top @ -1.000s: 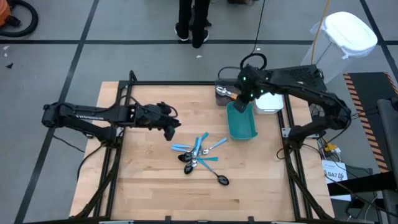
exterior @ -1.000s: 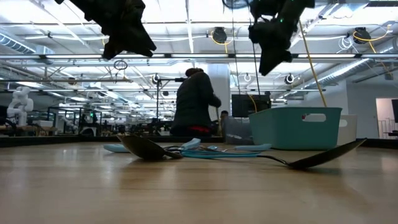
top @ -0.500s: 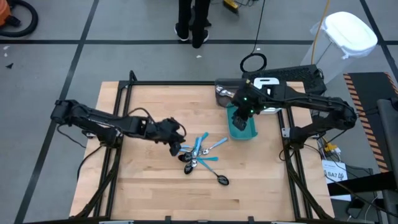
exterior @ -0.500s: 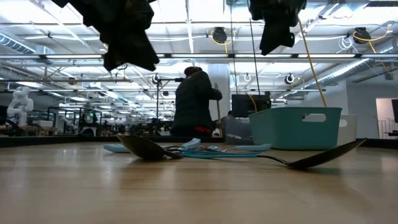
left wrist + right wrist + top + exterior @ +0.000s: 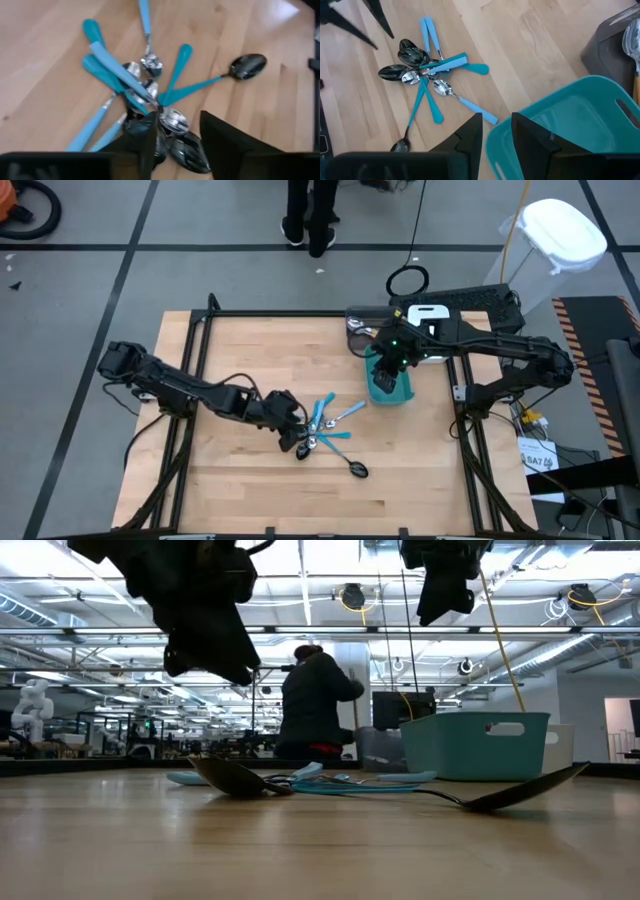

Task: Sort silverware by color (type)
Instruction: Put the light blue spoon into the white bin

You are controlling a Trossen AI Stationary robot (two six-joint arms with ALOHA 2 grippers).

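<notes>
Wooden desk [image 5: 240,350] seen from above: a tangled pile of light-blue-handled utensils and black spoons [image 5: 318,432] lies at its middle. The left end effector [image 5: 291,431] hangs at the pile's left edge, far closer than the right end effector [image 5: 388,372], which hovers over a teal plastic bin [image 5: 390,392] at the far right.

Low view: the left arm hangs low above the pile.

Left wrist view: fingers spread, straddling a black spoon bowl [image 5: 176,145] directly below; blue handles fan outward.

Right wrist view: fingers slightly parted, empty.

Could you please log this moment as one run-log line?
left gripper: jaws open, over silverware pile | right gripper: empty, above teal bin
</notes>
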